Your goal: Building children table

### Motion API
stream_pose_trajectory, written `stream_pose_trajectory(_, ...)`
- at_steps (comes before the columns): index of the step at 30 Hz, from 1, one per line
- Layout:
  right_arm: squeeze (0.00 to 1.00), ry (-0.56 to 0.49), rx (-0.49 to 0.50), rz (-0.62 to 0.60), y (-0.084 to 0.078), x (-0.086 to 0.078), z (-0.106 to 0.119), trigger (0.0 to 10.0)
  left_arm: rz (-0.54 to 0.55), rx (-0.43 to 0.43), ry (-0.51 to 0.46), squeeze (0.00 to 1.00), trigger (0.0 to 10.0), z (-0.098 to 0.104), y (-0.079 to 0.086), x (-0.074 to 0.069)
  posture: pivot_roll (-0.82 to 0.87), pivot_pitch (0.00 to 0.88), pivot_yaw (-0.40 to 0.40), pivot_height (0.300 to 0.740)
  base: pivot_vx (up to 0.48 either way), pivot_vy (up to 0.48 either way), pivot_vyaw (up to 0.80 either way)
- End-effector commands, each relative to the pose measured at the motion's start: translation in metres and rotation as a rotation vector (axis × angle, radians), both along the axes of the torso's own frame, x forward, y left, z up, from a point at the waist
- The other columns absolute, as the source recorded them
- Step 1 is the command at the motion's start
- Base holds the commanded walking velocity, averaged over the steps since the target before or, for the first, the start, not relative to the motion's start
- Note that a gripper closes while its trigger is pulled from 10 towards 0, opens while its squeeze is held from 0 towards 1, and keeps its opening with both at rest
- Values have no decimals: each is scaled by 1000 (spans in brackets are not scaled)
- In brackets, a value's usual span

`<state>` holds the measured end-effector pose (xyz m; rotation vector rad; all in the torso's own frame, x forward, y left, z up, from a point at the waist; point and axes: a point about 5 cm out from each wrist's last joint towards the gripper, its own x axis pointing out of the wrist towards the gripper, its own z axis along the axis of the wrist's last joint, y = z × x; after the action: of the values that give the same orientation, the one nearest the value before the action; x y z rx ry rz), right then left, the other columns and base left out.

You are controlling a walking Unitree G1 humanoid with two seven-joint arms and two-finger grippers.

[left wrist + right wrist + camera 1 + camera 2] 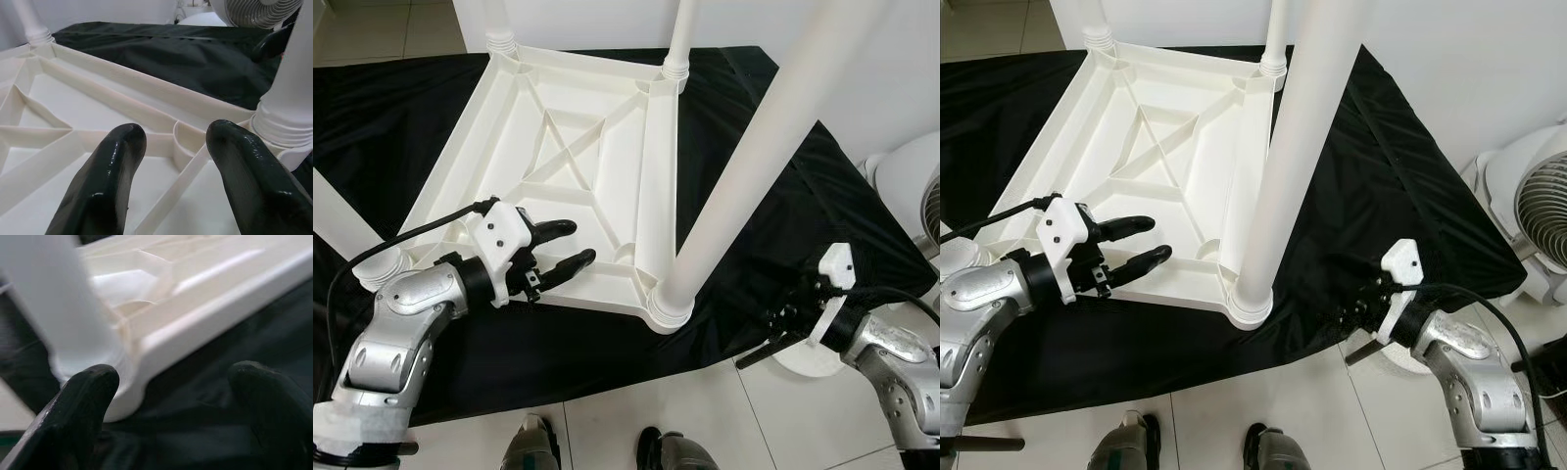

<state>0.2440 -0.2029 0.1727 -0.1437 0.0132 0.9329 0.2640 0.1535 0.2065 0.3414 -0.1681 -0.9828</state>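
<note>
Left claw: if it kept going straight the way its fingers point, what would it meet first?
Most likely the tabletop's right rim: the open left claw hovers over the upturned tabletop, aimed across its ribs toward that rim, though depth is uncertain.

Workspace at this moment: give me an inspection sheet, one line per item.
Surface: black cloth spread on a tiled floor.
Job's things: white plastic table lying upside down on the cloth, ribbed underside up; a leg stands in the near right corner socket, further legs stand in other corners.
Clutter: nothing seen.
Grippers: left gripper over the table's near edge, jaws open, holding nothing; right gripper low beside the near right corner, jaws open, empty.
Cables: black cable looping off the left wrist; another along the right forearm.
Surroundings: white fan to the right; white wall behind.
</note>
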Motion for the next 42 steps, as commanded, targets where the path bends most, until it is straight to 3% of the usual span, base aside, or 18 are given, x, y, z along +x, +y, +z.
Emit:
stream_pose_trajectory(1, 0, -2, -6, 30, 1, -3, 1, 10000, 34, -12, 7, 0, 10000, 0, 1, -1, 92, 156, -38, 740, 0, 0, 0)
stream_pose_trajectory(2, 0, -4, -2, 91, 8, -2, 6, 10000, 43, -2, 39, 0, 10000, -1, 1, -8, 97, 154, -43, 740, 0, 0, 0)
stream_pose_trajectory(15, 0, -23, -5, 272, 29, 7, 11, 10000, 22, 39, 114, 0, 10000, -7, 7, -32, 136, 157, -70, 740, 0, 0, 0)
stream_pose_trajectory(18, 0, -13, 11, 327, 42, 15, 5, 10000, 4, 13, 139, 0, 10000, -8, 0, -39, 146, 159, -84, 740, 0, 0, 0)
stream_pose_trajectory(23, 0, -16, 16, 328, 45, 19, 2, 10000, -4, -1, 156, 0, 10000, -8, -4, -41, 147, 161, -88, 740, 0, 0, 0)
stream_pose_trajectory(29, 0, -86, 103, 156, 68, 42, -8, 10000, -48, -91, 207, 0, 10000, -8, -22, -46, 144, 178, -115, 740, 0, 0, 0)
stream_pose_trajectory(36, 0, -105, 146, 80, 73, 50, -13, 10000, -80, -141, 218, 0, 10000, -3, -35, -48, 124, 192, -119, 740, 0, 0, 0)
stream_pose_trajectory(42, 0, -114, 129, 49, 67, 54, -13, 10000, -16, -135, 211, 0, 10000, -12, -43, -37, 102, 198, -110, 740, 0, 0, 0)
